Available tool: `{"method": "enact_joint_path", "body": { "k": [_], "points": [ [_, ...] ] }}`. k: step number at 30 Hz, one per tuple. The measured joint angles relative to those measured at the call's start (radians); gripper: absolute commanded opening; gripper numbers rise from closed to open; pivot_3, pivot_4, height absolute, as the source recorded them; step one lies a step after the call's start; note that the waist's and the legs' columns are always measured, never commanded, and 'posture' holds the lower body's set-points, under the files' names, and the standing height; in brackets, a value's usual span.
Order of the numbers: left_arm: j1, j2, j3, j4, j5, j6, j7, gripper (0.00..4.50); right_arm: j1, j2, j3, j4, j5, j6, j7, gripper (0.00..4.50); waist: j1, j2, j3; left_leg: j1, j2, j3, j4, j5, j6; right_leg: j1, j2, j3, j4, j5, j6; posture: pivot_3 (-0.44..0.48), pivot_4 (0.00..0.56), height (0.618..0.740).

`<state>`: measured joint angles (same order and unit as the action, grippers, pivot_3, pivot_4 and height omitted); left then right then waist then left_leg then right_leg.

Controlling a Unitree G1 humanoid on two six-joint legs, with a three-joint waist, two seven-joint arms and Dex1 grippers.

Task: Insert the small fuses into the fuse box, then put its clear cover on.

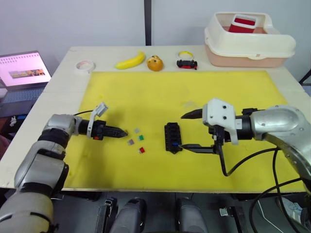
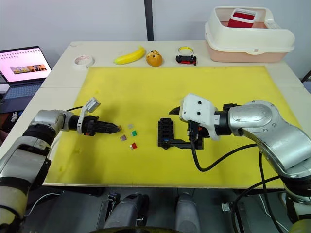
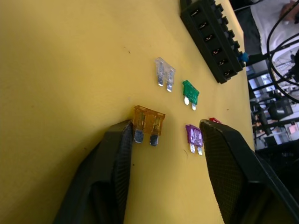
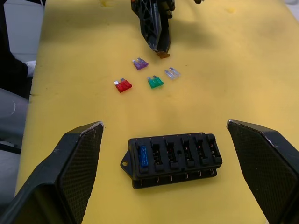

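- Nearest me is my right gripper [image 4: 163, 172], jaws spread wide, one finger on each side of the fuse box [image 4: 174, 158] without touching it.
- The fuse box lies flat on the yellow mat [image 1: 146, 92], a black block with a row of slots; one blue fuse [image 4: 143, 156] already sits in the end slot and the other slots look bare.
- So I judge I am in the inserting step, with one fuse in and the rest to go.
- Just past the fuse box, on its far side from my right gripper, the loose fuses lie close together: a red fuse [image 4: 123, 85], a green fuse [image 4: 155, 82], a clear fuse [image 4: 172, 73] and a purple fuse [image 4: 140, 63], all flat on the mat.
- Beyond them, farther from the fuse box, my left gripper [image 3: 163, 140] is down at the mat, fingers apart, holding nothing.
- An amber fuse [image 3: 148, 123] lies right against the inner face of one left finger [image 3: 112, 158]; the purple one sits near the other finger.
- Next move, as I read it: close on the amber fuse alone, keep the purple one out of the pinch, lift it with its blades pointing down, then carry it to a bare slot.
- The fuse is thin and lying flat, so it may slide or tip as I pinch.
- I cannot pick out the clear cover anywhere.
- Far beyond the fuse box, past the mat's edge, sit a banana [image 1: 130, 60], a tape roll [image 1: 85, 65] and a cream bin [image 1: 248, 41].
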<state>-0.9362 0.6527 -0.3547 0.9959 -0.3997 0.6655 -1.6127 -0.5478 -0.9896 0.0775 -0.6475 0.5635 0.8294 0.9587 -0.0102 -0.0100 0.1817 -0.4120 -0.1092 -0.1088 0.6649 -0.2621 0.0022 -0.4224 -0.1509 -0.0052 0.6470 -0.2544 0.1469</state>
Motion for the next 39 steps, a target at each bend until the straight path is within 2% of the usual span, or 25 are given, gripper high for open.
{"method": "enact_joint_path", "body": {
  "k": [12, 15, 18, 26, 32, 37, 39],
  "points": [
    [-0.022, -0.045, 0.118, 0.104, 0.083, 0.005, 0.0, 2.28, 0.0, 0.001, 0.025, 0.0, -0.017, -0.007, -0.002, 4.5, 0.0, 0.0, 0.0, 0.001, 0.0, 0.0, 0.0, 0.0, 0.0, 0.001, 0.0, 0.0, 0.002, 0.0, 0.0, 0.0, 0.15, 0.74],
    [-0.021, -0.048, 0.134, 0.106, 0.108, 0.0, 0.0, 1.42, 0.0, 0.001, 0.026, 0.001, -0.022, -0.009, -0.002, 4.5, 0.0, 0.0, 0.0, 0.001, 0.0, 0.0, 0.0, 0.0, 0.0, 0.001, 0.0, 0.0, 0.002, 0.0, 0.0, 0.0, 0.15, 0.74],
    [-0.021, -0.051, 0.147, 0.114, 0.131, -0.004, 0.001, 0.01, 0.0, 0.001, 0.026, 0.001, -0.026, -0.01, -0.001, 4.5, -0.002, 0.0, 0.0, 0.001, 0.0, 0.0, 0.0, 0.0, 0.0, 0.0, 0.0, 0.0, 0.002, 0.0, 0.0, 0.0, 0.15, 0.74],
    [-0.016, -0.062, 0.185, 0.116, 0.152, -0.003, 0.0, 0.01, -0.001, 0.001, 0.027, 0.002, -0.03, -0.011, 0.0, 4.5, -0.001, 0.0, -0.001, 0.001, 0.0, 0.0, 0.0, 0.0, 0.0, 0.001, 0.0, 0.0, 0.002, 0.0, 0.0, 0.0, 0.15, 0.74],
    [0.036, -0.03, 0.218, 0.005, 0.117, 0.038, 0.001, 0.01, -0.006, 0.009, 0.033, 0.001, -0.029, -0.009, -0.001, 4.5, -0.004, 0.0, 0.0, 0.001, 0.001, 0.0, 0.0, 0.0, 0.0, -0.001, 0.001, 0.0, 0.002, 0.0, 0.0, 0.0, 0.15, 0.74],
    [0.088, 0.037, 0.345, -0.273, -0.007, 0.174, 0.019, 0.01, -0.015, 0.052, 0.029, 0.001, 0.016, 0.046, -0.025, 4.5, -0.005, -0.001, 0.0, 0.0, 0.001, -0.001, 0.0, 0.001, -0.001, -0.002, 0.001, 0.0, 0.002, 0.0, 0.0, 0.0, 0.15, 0.74],
    [0.127, 0.045, 0.423, -0.456, -0.088, 0.26, 0.064, 0.01, -0.043, 0.127, 0.011, 0.008, 0.069, 0.116, -0.078, 4.5, -0.005, -0.001, 0.0, 0.0, 0.001, -0.001, 0.0, 0.001, -0.002, -0.002, 0.0, 0.001, 0.002, 0.0, 0.0, 0.0, 0.15, 0.74]
  ]
}}
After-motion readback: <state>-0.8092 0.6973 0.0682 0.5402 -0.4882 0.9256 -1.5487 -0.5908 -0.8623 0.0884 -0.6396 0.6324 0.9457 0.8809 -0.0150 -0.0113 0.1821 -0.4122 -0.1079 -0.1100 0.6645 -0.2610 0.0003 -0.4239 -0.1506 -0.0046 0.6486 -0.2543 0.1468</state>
